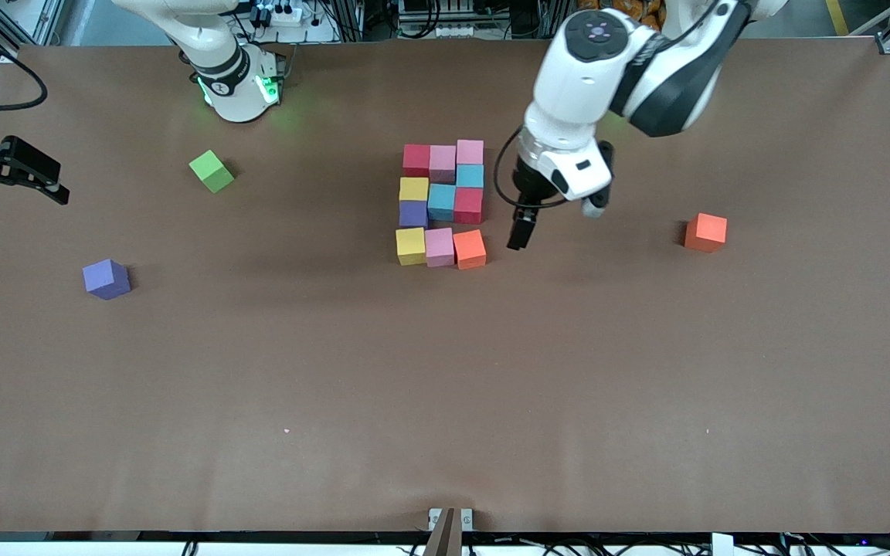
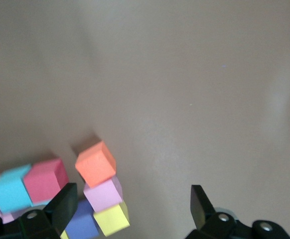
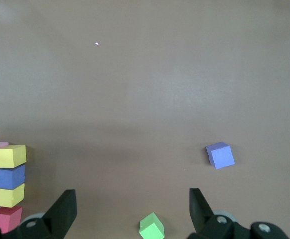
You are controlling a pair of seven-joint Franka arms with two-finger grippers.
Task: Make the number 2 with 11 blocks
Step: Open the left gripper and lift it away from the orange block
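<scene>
Number 2 point(image 1: 443, 205) seen just beside spread left fingers point(image 2: 65, 201), right fingers point(image 3: 65, 206) spread, apparently empty, over desk point(image 1: 445, 386) edge.

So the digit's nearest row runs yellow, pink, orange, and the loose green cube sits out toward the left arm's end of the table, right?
Not quite. In the front view the green cube lies toward the right arm's end. The nearest row does run yellow, pink, orange.
</scene>
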